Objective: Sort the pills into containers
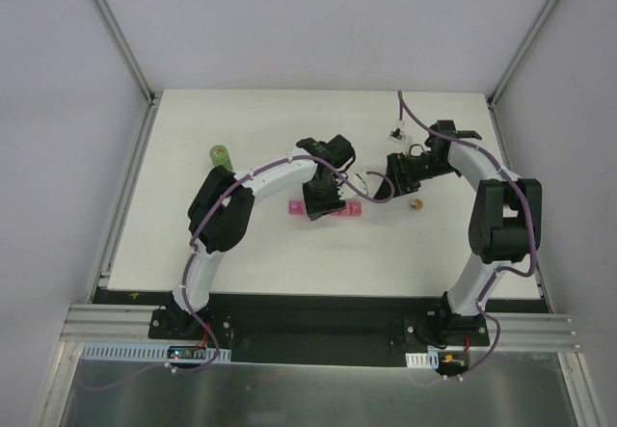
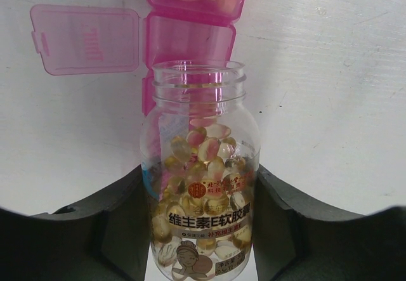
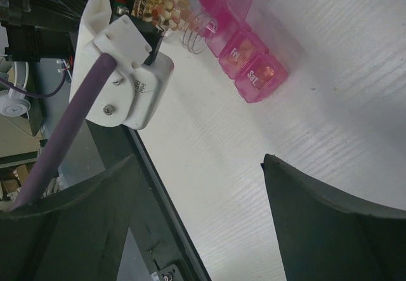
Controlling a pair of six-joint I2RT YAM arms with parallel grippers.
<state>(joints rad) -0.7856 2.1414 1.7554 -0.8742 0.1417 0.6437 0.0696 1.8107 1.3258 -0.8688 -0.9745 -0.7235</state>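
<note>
My left gripper is shut on a small clear bottle with no cap. Yellow-tan pills are heaped in its lower half. Its mouth points at the pink containers, a strip of compartments, one with its lid swung open to the left. From above, the left gripper hangs over the containers at mid-table. My right gripper hovers open just right of them, nothing between its fingers. Its wrist view shows the containers, marked Fri and Sat, and the bottle.
A green cylindrical bottle stands at the left of the table. A small tan cap-like piece lies right of the pink strip. A small white camera mount sits on the right arm by its cable.
</note>
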